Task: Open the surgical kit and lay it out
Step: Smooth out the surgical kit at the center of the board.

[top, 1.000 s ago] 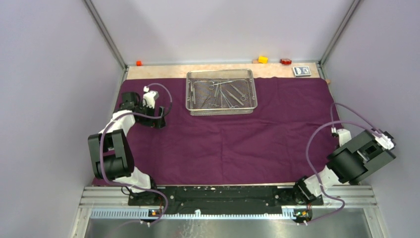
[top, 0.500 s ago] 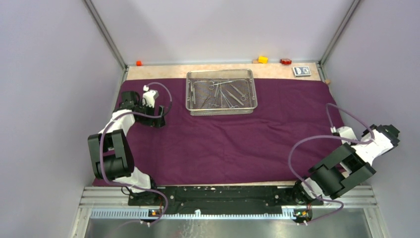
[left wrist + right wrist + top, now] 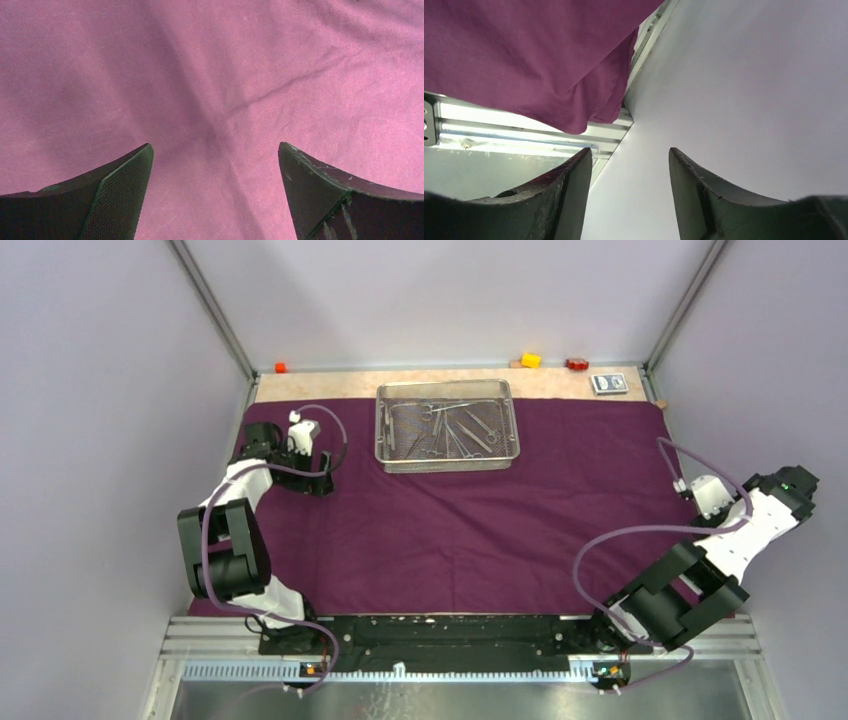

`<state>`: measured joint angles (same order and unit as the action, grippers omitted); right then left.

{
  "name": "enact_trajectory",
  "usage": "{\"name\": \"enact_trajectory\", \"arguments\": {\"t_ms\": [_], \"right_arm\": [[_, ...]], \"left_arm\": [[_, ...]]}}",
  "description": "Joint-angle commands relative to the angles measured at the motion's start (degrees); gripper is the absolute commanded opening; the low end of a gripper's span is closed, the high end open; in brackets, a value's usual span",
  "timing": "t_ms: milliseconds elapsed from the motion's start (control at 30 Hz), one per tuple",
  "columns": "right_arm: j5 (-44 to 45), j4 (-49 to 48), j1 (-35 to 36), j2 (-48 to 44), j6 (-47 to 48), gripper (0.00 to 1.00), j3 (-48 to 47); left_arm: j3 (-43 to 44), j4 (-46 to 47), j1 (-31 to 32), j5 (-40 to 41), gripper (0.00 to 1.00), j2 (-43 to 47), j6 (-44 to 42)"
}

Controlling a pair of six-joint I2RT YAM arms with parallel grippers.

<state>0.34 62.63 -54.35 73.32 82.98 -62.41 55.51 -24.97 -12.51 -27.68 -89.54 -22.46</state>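
The dark purple cloth wrap [image 3: 480, 520] lies spread flat over the table. At its far middle stands the wire-mesh steel tray [image 3: 448, 466], with several slim steel clamps and tweezers [image 3: 455, 430] inside. My left gripper [image 3: 318, 480] hovers low over the cloth's far left part, left of the tray. In the left wrist view it [image 3: 214, 146] is wide open, with only cloth [image 3: 210, 75] beneath. My right gripper [image 3: 797, 481] is off the cloth's right edge, by the right wall. It [image 3: 630, 150] is open and holds nothing; a cloth corner [image 3: 549, 60] hangs beyond it.
A yellow block [image 3: 531, 360], a red block [image 3: 577, 364] and a blue-white card packet [image 3: 609, 383] sit on the bare strip behind the cloth; an orange block [image 3: 281, 367] is at the far left corner. Walls close in both sides. A metal rail [image 3: 460, 635] runs along the near edge.
My right arm has raised its gripper higher by the right wall. The left arm and the tray have stayed put, but the cloth's near right part has shifted a little toward the near edge.
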Motion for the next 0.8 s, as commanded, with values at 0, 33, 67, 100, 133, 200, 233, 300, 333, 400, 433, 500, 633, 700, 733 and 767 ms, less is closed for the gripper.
{"name": "enact_trajectory", "arguments": {"t_ms": [0, 33, 67, 100, 133, 200, 233, 300, 333, 400, 433, 500, 633, 700, 733, 767], "right_arm": [[-0.17, -3.29, 0.65, -0.68, -3.10, 0.58, -1.12], [-0.16, -3.23, 0.65, -0.42, -3.19, 0.59, -0.70], [-0.16, -3.21, 0.65, -0.30, -3.19, 0.61, -0.17], [-0.91, -3.40, 0.65, -0.34, -3.25, 0.62, 0.68], [-1.97, -3.67, 0.65, -0.41, -3.31, 0.62, 1.46], [-3.64, -4.09, 0.65, -0.46, -3.62, 0.63, 3.14], [-4.61, -4.26, 0.72, -0.41, -3.78, 0.63, 3.95], [-6.88, -4.43, 0.93, -0.26, -3.96, 0.63, 5.82], [-7.60, -5.03, 1.18, -0.14, -4.47, 0.63, 6.98], [-8.10, -7.26, 2.12, 0.31, -5.32, 0.62, 9.65], [-7.99, -8.90, 2.40, 0.66, -5.74, 0.61, 11.08], [-7.02, -12.10, 2.49, 2.14, -6.17, 0.59, 13.63], [-3.84, -14.64, 2.37, 6.17, -5.72, 0.53, 15.30], [-2.13, -15.24, 2.00, 7.46, -4.74, 0.50, 15.91], [-1.46, -15.56, 1.60, 7.79, -4.04, 0.50, 16.04], [-0.87, -15.93, 1.08, 8.12, -3.33, 0.50, 16.01]], "left_arm": [[1.67, -0.21, -0.23, -1.54, 0.99, -0.03, -0.20], [1.58, -0.17, -0.23, -1.44, 0.99, 0.10, -0.22], [1.54, -0.17, -0.23, -1.34, 0.99, 0.09, -0.39], [1.47, -0.09, -0.23, -1.24, 0.99, 0.14, -0.39], [1.45, -0.09, -0.23, -1.16, 0.99, 0.13, -0.47], [1.34, 0.05, -0.23, -1.04, 0.99, 0.09, -0.60], [1.16, 0.09, -0.23, -0.68, 0.99, 0.08, -0.76], [0.66, 0.18, -0.23, 0.20, 0.99, 0.18, -1.27], [0.28, 0.21, -0.23, 0.89, 0.99, 0.26, -1.67], [-0.82, 0.44, -0.23, 2.84, 0.99, 0.68, -2.83], [-1.41, 0.65, -0.23, 3.89, 0.99, 1.01, -3.46], [-3.02, 0.83, -0.32, 6.40, 0.99, 1.78, -4.74], [-5.51, 0.74, -0.96, 9.06, 0.99, 3.29, -7.10], [-6.40, 0.60, -1.60, 9.91, 0.99, 4.05, -7.98], [-6.73, 0.55, -1.90, 10.12, 0.99, 4.52, -8.36], [-7.12, 0.54, -2.16, 10.41, 0.99, 4.96, -8.73]]}}
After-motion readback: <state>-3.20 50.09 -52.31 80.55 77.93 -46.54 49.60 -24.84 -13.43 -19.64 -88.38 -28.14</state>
